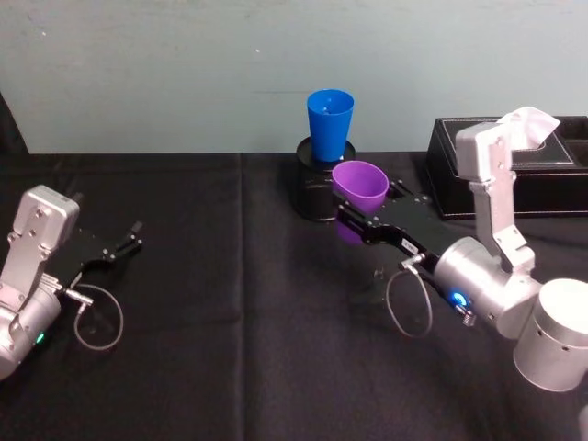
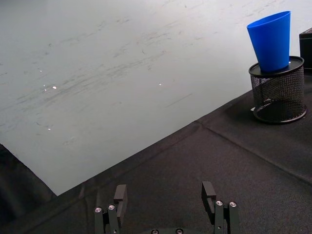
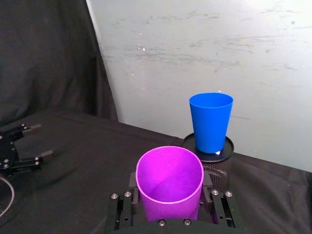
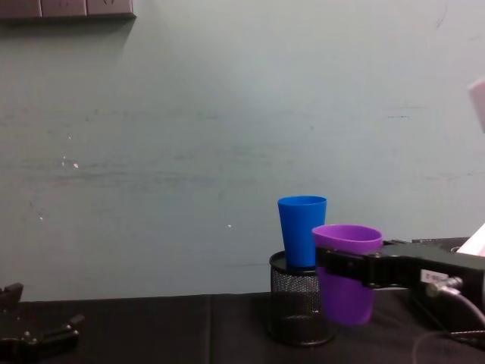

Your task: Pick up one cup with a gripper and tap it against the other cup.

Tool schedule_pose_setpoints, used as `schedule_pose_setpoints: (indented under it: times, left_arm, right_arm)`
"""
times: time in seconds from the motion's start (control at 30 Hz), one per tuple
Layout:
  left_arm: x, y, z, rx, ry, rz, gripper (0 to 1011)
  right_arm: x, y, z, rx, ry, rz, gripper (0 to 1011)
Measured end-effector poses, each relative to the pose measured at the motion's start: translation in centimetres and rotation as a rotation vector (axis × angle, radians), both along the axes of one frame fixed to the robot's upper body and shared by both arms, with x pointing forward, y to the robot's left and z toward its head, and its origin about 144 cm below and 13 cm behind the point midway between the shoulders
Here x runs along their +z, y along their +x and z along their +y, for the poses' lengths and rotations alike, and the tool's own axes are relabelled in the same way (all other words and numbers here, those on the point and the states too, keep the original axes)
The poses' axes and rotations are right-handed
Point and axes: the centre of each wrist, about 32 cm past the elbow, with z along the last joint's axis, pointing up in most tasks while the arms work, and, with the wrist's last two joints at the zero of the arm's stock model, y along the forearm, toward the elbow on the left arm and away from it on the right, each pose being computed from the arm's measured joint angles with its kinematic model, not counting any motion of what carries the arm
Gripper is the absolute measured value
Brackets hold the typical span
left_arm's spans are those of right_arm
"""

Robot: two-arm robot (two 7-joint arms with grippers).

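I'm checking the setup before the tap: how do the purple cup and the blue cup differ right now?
The purple cup is held aloft in the right gripper; the blue cup stands free on the black mesh pen holder. The purple cup's rim sits lower than the blue cup's. Both are smooth tapered tumblers, mouths up. The left gripper idles open, far left.

Mesh pen holder (image 2: 279,97) — black box (image 1: 551,188)

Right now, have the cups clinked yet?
Done: the right gripper holds the purple cup in its jaws, off the table. In hand: it hangs beside the blue cup, which stands on the mesh pen holder; they look slightly apart. Left: the tap itself. The left gripper sits idle, open.
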Motion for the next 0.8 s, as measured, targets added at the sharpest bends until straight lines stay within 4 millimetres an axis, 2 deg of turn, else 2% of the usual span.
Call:
schedule_pose_setpoints:
  times: [0.47,0.8]
  left_arm:
    - [0.0,0.0,0.0,0.000,0.000,0.000,1000]
    - [0.0,0.0,0.0,0.000,0.000,0.000,1000]
  right_arm:
    - [0.2,3.8,2.1,-0.005,-0.017,0.029,726]
    - [0.3,5.5,2.8,-0.048,0.005,0.038,726]
